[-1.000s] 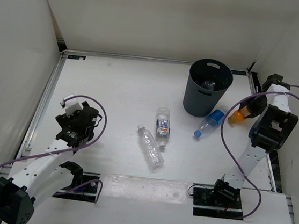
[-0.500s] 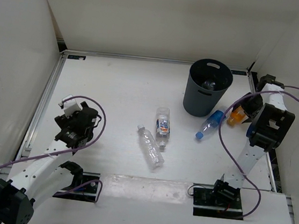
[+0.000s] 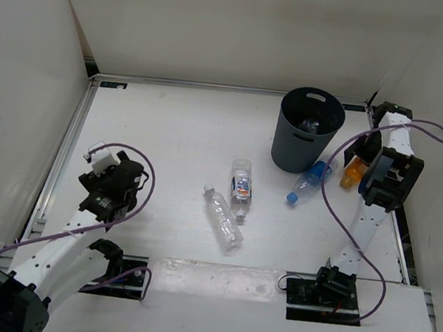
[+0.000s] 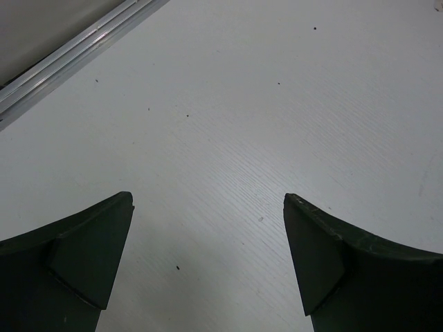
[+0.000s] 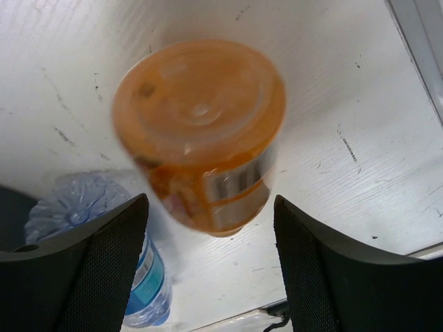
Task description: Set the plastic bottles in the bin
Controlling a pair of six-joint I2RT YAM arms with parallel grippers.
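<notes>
Orange bottle [image 5: 201, 138] runs lengthwise straight out from the right pincer [image 5: 209, 204], loose between fingers half open a second ago. Left pincer [image 4: 208, 200] gapes empty.

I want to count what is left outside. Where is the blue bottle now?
Top view, right side: the blue bottle lies on its side in front of the bin, left of the orange bottle.

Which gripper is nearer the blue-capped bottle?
Right. The right gripper sits just right of the blue-capped bottle; the left gripper is far off to its left.
</notes>
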